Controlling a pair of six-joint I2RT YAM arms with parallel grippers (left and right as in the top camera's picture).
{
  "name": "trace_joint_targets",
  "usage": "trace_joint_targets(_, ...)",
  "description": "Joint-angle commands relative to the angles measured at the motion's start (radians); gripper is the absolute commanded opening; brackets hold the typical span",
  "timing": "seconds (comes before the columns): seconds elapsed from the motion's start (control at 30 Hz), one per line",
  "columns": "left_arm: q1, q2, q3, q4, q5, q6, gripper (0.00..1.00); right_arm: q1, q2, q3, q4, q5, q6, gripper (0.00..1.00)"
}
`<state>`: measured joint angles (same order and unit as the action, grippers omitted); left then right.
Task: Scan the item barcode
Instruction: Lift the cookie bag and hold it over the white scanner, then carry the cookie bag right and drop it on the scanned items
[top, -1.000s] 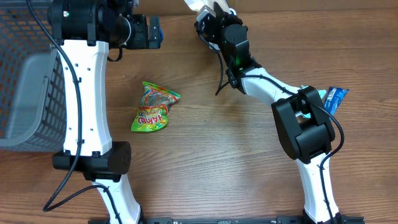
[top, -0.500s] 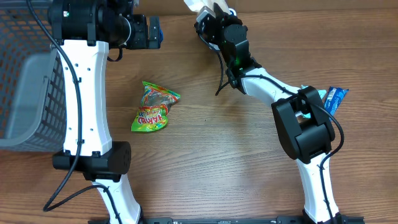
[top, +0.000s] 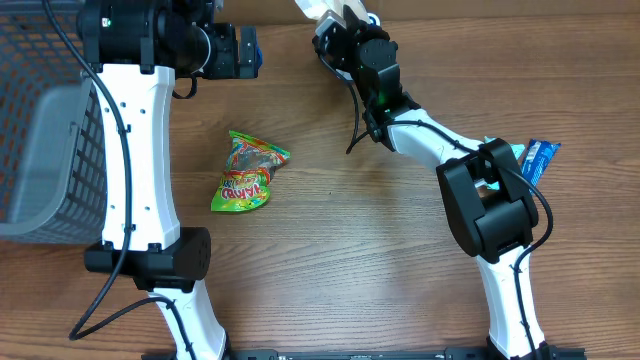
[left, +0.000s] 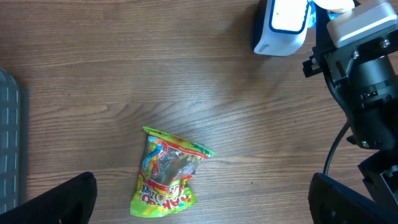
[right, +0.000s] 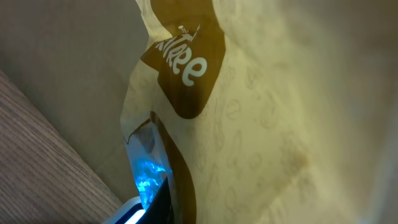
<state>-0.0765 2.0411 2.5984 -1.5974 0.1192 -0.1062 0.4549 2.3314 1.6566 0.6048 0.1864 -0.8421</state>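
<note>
My right gripper (top: 343, 18) is at the table's far edge, shut on a cream packet with a brown logo (right: 273, 106), the item. That packet fills the right wrist view and hides the fingers. Blue light glows on the packet's lower edge, just above the white barcode scanner (right: 127, 215). The left wrist view shows the scanner (left: 281, 25) as a white and blue unit beside the right arm. My left gripper (left: 205, 211) hangs open high over the table, nothing between its fingers (left: 59, 200). A green and red candy bag (top: 248, 172) lies flat on the wood below it.
A grey mesh basket (top: 40, 130) stands at the left edge. A blue packet (top: 536, 158) lies at the right behind the right arm's base. The candy bag (left: 168, 180) lies between the two arms.
</note>
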Motion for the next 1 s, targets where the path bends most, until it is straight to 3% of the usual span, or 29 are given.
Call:
trace_joint_targets(0.0, 0.004, 0.007, 0.015, 0.001, 0.004, -0.014, 1.0, 0.037, -0.04, 0.013, -0.032, -0.009, 0.009, 0.04)
trace_joint_targets(0.13, 0.004, 0.007, 0.015, 0.001, 0.004, -0.014, 1.0, 0.066, -0.118, 0.013, -0.273, -0.016, 0.108, 0.04)
trace_joint_targets(0.27, 0.004, 0.007, 0.015, 0.001, 0.004, -0.014, 1.0, 0.063, -0.245, 0.013, -0.487, -0.155, 0.397, 0.04)
trace_joint_targets(0.4, 0.004, 0.007, 0.015, 0.001, 0.004, -0.014, 1.0, 0.028, -0.4, 0.013, -0.595, -0.261, 0.624, 0.04)
trace_joint_targets(0.53, 0.004, 0.007, 0.015, 0.001, 0.004, -0.014, 1.0, -0.026, -0.538, 0.013, -0.764, -0.264, 0.837, 0.04)
trace_joint_targets(0.63, 0.004, 0.007, 0.015, 0.001, 0.004, -0.014, 1.0, -0.109, -0.668, 0.013, -0.985, -0.267, 1.033, 0.04)
trace_joint_targets(0.8, 0.004, 0.007, 0.015, 0.001, 0.004, -0.014, 1.0, -0.257, -0.803, 0.013, -1.25, -0.285, 1.187, 0.04)
trace_joint_targets(0.87, 0.004, 0.007, 0.015, 0.001, 0.004, -0.014, 1.0, -0.396, -0.855, 0.013, -1.44, -0.287, 1.278, 0.04)
trace_joint_targets(0.97, 0.004, 0.007, 0.015, 0.001, 0.004, -0.014, 1.0, -0.534, -0.856, 0.012, -1.608, -0.31, 1.295, 0.04)
